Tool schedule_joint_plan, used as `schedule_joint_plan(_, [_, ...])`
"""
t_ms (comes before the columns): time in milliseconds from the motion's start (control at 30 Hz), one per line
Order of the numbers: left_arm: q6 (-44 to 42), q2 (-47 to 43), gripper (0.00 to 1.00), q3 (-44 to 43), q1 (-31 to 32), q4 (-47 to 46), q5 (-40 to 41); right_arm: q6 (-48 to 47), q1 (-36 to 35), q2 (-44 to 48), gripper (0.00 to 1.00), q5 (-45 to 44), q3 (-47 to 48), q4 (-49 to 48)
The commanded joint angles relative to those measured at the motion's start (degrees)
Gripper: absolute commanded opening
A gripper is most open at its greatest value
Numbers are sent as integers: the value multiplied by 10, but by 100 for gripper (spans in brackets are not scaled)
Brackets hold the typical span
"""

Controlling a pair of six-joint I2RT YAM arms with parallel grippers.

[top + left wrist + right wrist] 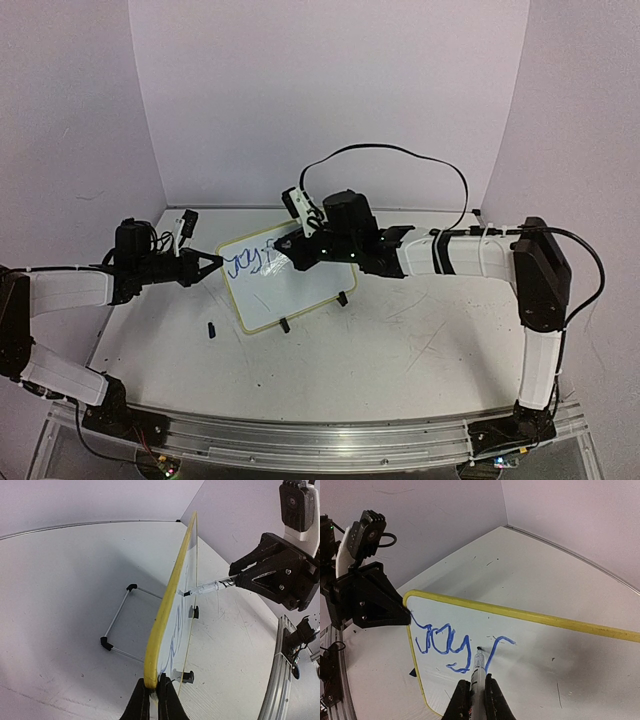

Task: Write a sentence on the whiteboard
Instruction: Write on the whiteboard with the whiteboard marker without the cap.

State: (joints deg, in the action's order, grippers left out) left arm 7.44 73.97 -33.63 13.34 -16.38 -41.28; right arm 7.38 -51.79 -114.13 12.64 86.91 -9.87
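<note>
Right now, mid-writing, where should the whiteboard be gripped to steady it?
The whiteboard's left frame edge, near the top corner, come at from the left with one finger on the face and one behind. It is a thin, steeply standing panel, so only the rim pinches, and that side is clear of the marker. The left fingers clamp there.

— How is the small rectangular whiteboard (535, 650) finished?
— A smooth, glossy white face is seen, edged in pale yellow plastic-looking trim.
— And the white desk (420, 340)?
— Matt and scuffed. The slim clear-barrelled marker (207, 587) looks plastic.
</note>
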Motion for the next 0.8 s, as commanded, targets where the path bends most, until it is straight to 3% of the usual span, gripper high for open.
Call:
schedule_joint_plan(0, [-41, -4, 0, -18, 2, 6, 17, 2, 5, 4, 0, -41, 10, 2])
schedule_joint_plan(767, [-42, -2, 0, -20, 4, 9, 16, 2, 11, 87, 0, -45, -74, -36])
